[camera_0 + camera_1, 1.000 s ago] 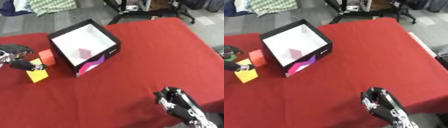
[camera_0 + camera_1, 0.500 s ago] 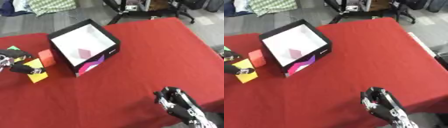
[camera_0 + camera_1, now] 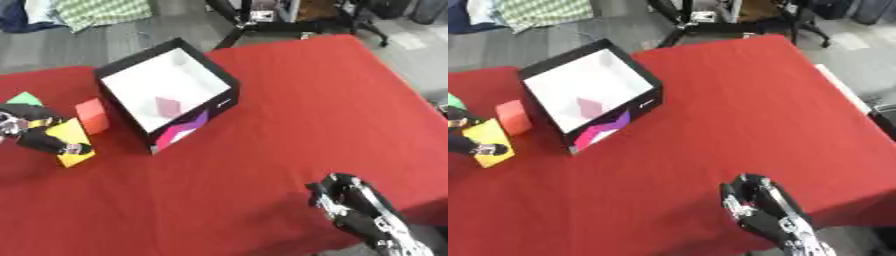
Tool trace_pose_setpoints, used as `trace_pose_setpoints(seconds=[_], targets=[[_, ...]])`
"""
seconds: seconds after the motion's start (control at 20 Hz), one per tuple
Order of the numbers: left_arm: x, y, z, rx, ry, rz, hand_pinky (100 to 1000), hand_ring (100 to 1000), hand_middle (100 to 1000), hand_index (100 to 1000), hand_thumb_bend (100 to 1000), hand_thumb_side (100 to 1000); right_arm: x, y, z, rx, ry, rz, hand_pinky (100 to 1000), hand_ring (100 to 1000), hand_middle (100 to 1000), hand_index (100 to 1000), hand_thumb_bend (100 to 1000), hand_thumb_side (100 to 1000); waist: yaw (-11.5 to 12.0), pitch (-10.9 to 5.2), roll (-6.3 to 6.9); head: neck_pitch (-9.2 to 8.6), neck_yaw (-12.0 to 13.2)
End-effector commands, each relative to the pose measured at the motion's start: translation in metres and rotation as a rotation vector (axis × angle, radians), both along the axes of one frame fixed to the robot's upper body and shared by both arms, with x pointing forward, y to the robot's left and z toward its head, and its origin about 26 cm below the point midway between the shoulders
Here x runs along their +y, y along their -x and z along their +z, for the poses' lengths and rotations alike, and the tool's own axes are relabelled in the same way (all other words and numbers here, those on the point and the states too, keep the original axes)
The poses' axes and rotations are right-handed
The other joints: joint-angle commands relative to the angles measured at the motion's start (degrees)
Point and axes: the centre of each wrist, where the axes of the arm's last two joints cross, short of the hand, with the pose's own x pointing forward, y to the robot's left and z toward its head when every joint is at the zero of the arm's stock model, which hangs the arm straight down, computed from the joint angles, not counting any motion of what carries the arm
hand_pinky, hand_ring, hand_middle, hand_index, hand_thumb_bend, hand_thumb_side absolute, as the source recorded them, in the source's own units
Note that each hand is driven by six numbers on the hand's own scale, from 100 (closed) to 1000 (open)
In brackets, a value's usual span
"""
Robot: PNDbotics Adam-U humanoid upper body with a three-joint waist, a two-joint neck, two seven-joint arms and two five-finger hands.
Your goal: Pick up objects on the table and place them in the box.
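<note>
A black box (image 3: 220,83) with a white inside stands open at the left middle of the red table (image 3: 297,110), with a pink piece (image 3: 166,105) lying in it. Left of the box sits a red block (image 3: 92,115), and below that a yellow block (image 3: 69,142). My left hand (image 3: 31,131) comes in from the left edge, its thumb at the yellow block's lower side and its fingers above. A green piece (image 3: 25,98) shows just behind that hand. My right hand (image 3: 352,207) rests at the lower right, fingers up and relaxed, holding nothing.
The table's far edge runs behind the box, with grey floor, a chequered cloth (image 3: 98,10) and chair legs (image 3: 262,20) beyond it. The table's right edge drops off near my right hand.
My left hand has stayed at the yellow block, and its fingers are closing around it; the green piece shows a little more. The right hand has not moved.
</note>
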Motion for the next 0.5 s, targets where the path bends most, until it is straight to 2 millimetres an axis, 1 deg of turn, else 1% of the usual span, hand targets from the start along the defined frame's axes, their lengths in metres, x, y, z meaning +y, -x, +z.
trace_pose_setpoints(seconds=[0.05,0.1,0.15,0.2,0.25,0.35,0.45,0.5], targets=[[0.008,0.000,0.010,-0.016,-0.028,0.008,750,686,763,973,410,683,-0.003,-0.001,0.005,-0.018,0.014,0.002,850,467,233,458,100,201,0.0,-0.43,0.42,-0.11,-0.1],[0.008,0.000,0.011,-0.019,-0.029,0.007,733,649,720,959,400,540,-0.003,-0.001,0.005,-0.018,0.015,0.003,850,467,233,458,100,201,0.0,-0.44,0.43,-0.11,-0.1],[0.008,0.000,0.012,-0.024,-0.028,0.006,710,606,658,934,383,370,-0.003,-0.001,0.005,-0.018,0.015,0.003,850,467,233,458,100,202,0.0,-0.45,0.43,-0.11,-0.1],[0.007,0.000,0.014,-0.029,-0.027,0.004,698,589,630,918,359,358,-0.003,-0.001,0.005,-0.018,0.015,0.002,850,467,233,458,100,202,0.0,-0.48,0.44,-0.11,-0.2],[0.007,0.000,0.017,-0.037,-0.025,0.003,675,551,579,876,301,334,-0.003,-0.001,0.005,-0.018,0.015,0.002,850,467,233,458,100,202,0.0,-0.50,0.45,-0.11,-0.2],[0.007,0.001,0.026,-0.066,-0.016,0.004,639,498,511,809,241,308,-0.003,-0.001,0.005,-0.017,0.015,0.002,850,467,233,459,100,202,-0.1,-0.58,0.46,-0.11,-0.3],[0.006,0.002,0.038,-0.112,0.001,0.001,631,482,486,784,211,297,-0.003,-0.001,0.004,-0.017,0.015,0.002,850,467,232,459,100,202,-0.1,-0.66,0.47,-0.11,-0.4],[0.006,0.003,0.047,-0.142,0.012,-0.005,628,476,478,778,195,291,-0.004,-0.001,0.004,-0.016,0.015,0.001,850,467,232,459,100,202,-0.1,-0.72,0.47,-0.11,-0.5]])
